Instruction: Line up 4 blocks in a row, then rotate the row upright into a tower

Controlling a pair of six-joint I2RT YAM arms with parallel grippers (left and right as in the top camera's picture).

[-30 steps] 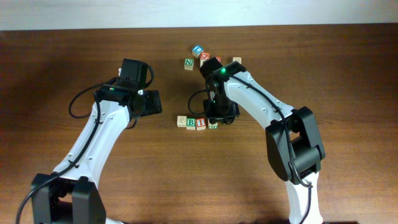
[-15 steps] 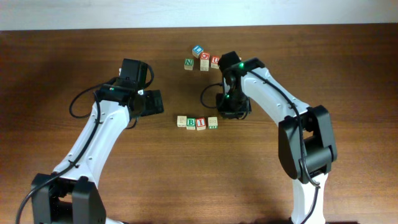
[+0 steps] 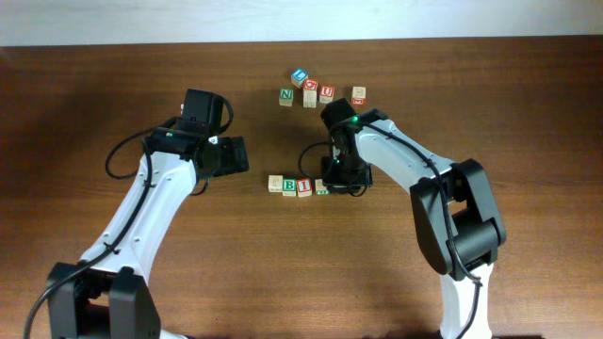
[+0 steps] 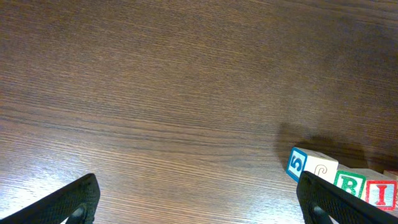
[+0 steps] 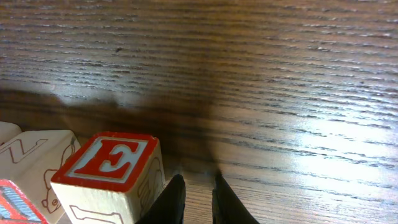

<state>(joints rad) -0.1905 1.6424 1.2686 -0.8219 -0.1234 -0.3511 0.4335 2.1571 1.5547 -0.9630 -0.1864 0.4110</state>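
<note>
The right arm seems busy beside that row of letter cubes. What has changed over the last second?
The right gripper pulled away from the right end of the row of blocks, going back and to the right. It then returned beside the end block, with its fingers nearly together and empty. The row, the loose cubes behind it and the open left gripper stayed put.

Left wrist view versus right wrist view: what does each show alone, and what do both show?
Only the left wrist view: the left claw wide open, and a row with a blue "5" block, the green "B" block and a red "I" block. Only the right wrist view: the right claw nearly closed, empty, beside a red "E" block. Both: the brown wooden table.
</note>
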